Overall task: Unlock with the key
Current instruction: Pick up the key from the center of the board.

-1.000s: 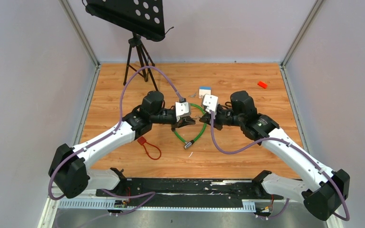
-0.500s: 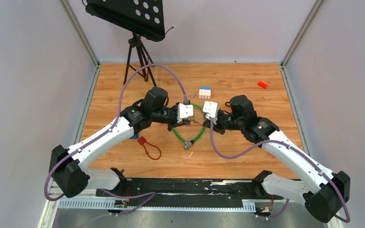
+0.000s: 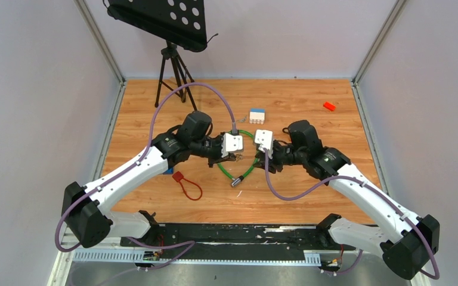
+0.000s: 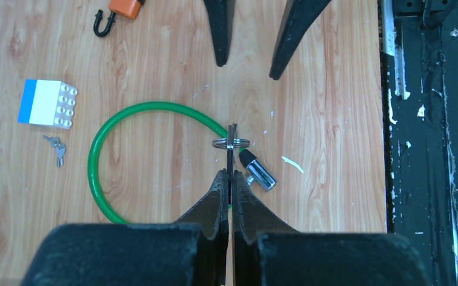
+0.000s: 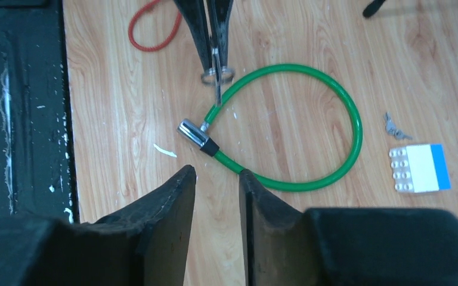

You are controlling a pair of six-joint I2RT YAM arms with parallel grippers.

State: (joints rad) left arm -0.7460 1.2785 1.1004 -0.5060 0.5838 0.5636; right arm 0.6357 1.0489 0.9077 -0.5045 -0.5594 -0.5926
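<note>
Left gripper [image 4: 231,174] is clamped on the key [image 4: 232,158], fingers tight together and the blade pinched edge-on between them. The key pokes out past the tips, with the key ring [image 4: 231,143] looped round it just ahead of them. Right gripper [image 5: 216,173] is cracked apart with a narrow gap, nothing in it, bare wood showing between the fingers. Both grippers face each other tip to tip over the middle of the table [image 3: 226,202], near but apart. The green cable lock [image 5: 292,67] lies in a loop on the wood. Its silver lock cylinder [image 5: 195,135] is at the loop's end nearest the bases, between my two sets of fingertips. In the left wrist view the key sits just beside the cylinder; can't tell if it touches the cable. Small keys [image 4: 57,149] and a blue-and-white block [image 4: 46,102] lie just outside the loop. Orange padlock [image 4: 125,7] is at the edge of that view, red loop [image 3: 189,187] off to my left.
</note>
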